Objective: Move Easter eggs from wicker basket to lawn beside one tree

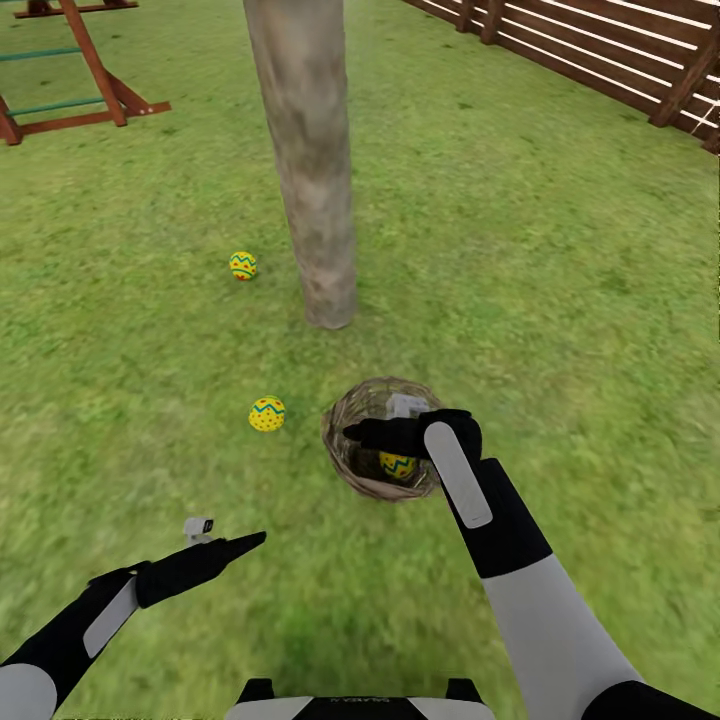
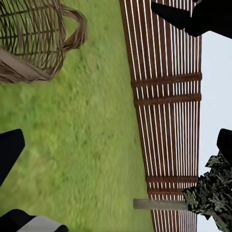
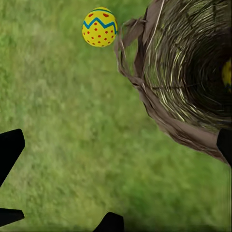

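The wicker basket (image 1: 338, 447) stands on the lawn (image 1: 560, 300) just in front of the tree (image 1: 305, 170). One Easter egg (image 1: 398, 465) lies inside it. A second egg (image 1: 267, 413) rests on the grass left of the basket, and a third (image 1: 243, 265) lies left of the trunk's foot. My right gripper (image 1: 358, 432) hovers over the basket's mouth, open and empty. The right wrist view shows the basket (image 3: 183, 87), the grass egg (image 3: 100, 27) and a yellow sliver of egg (image 3: 227, 72) inside. My left gripper (image 1: 252, 542) hangs low at the front left, open and empty.
A wooden slat fence (image 1: 600, 50) runs along the back right. A red wooden play frame (image 1: 90, 70) stands at the back left. Open grass lies all around the tree and basket. The left wrist view shows the basket (image 2: 34, 43) and the fence (image 2: 166, 111).
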